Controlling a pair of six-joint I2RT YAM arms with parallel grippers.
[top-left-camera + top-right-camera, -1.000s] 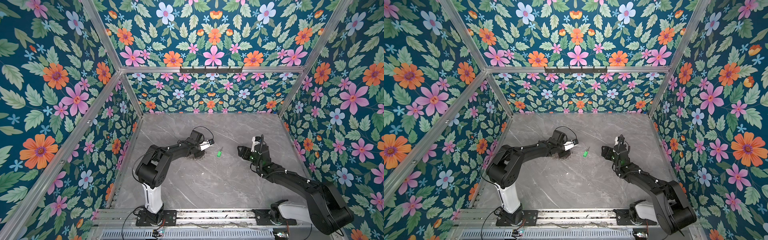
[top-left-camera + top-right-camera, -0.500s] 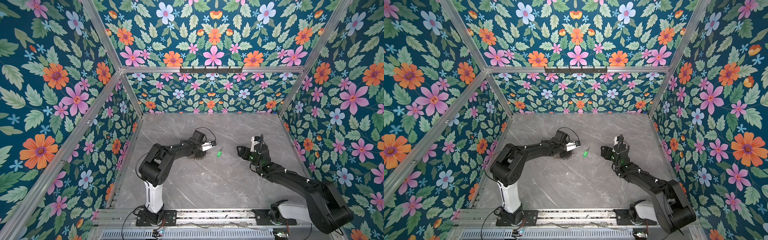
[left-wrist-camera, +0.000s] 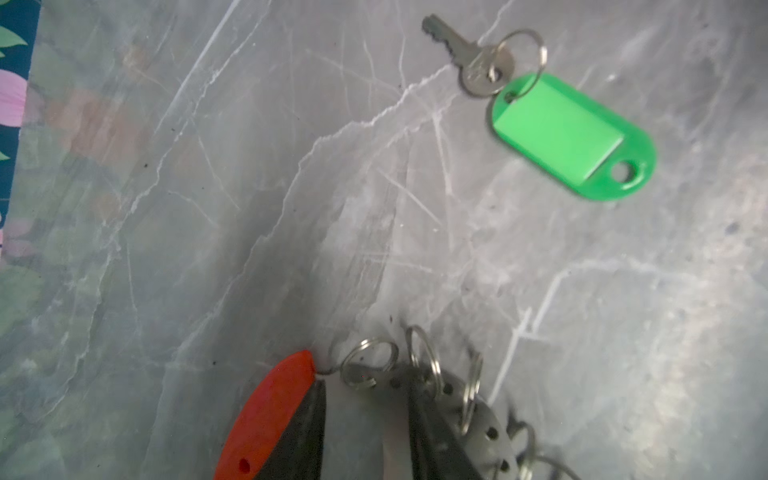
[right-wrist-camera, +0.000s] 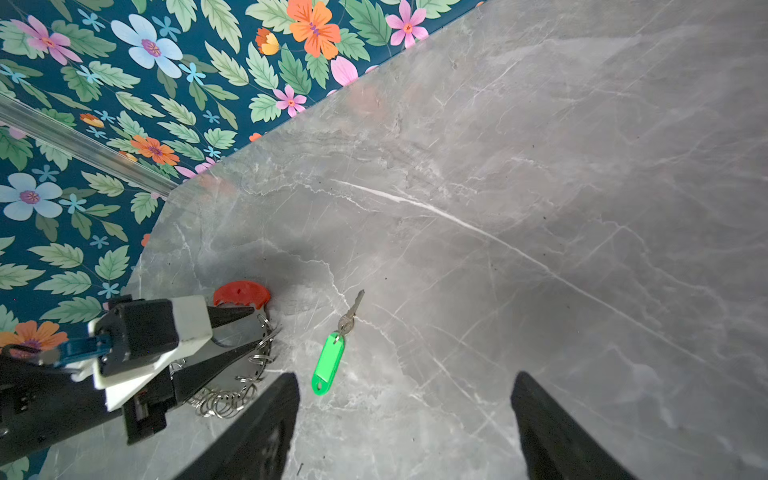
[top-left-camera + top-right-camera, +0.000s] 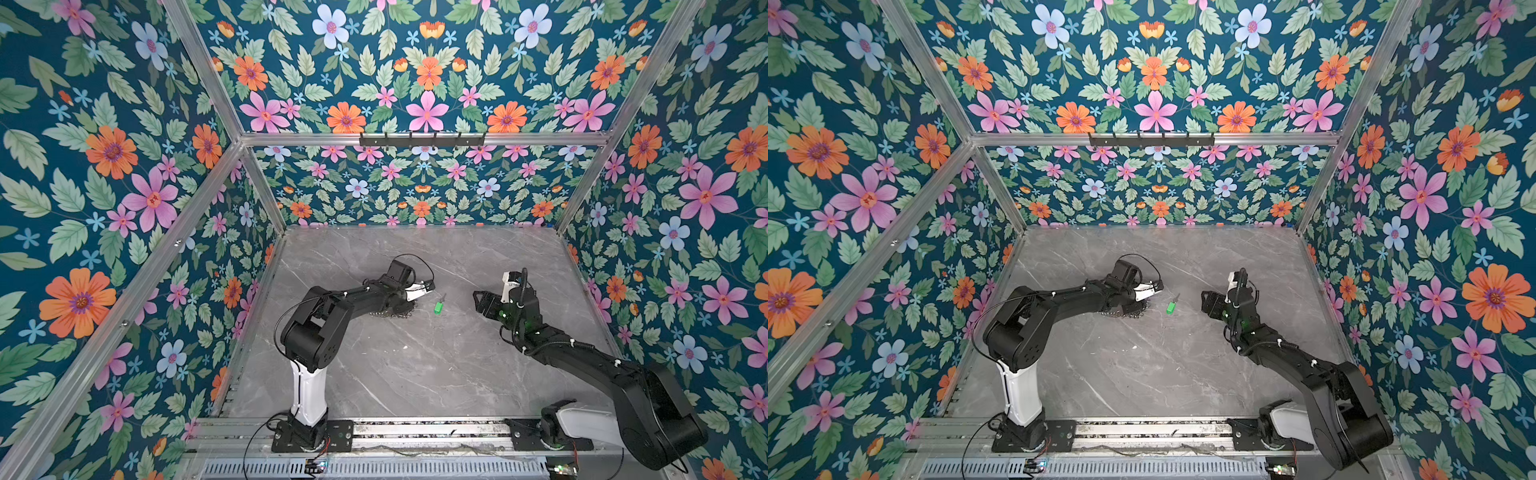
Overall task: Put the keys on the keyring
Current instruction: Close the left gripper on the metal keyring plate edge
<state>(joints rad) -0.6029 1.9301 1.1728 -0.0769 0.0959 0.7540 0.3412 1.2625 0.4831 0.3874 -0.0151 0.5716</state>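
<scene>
My left gripper [image 5: 428, 286] has crept over the keyring [image 3: 270, 411] toward the green-tagged key [image 3: 552, 124], jaws parted now, gripping nothing. The key's loose on the marble table [image 4: 540, 166] between the arms. Right gripper [image 4: 405, 376] is wide open and empty. Threading hasn't started, I reckon.

layout: key btwn keyring & right tool

keyring [image 5: 392, 312] lies on tabletop [image 5: 415, 374], left of centre, under left tool [image 5: 424, 289]. key [image 5: 439, 306] lies flat just right of keyring, not touching. right tool [image 5: 478, 300] sits further right, apart from key.
</scene>
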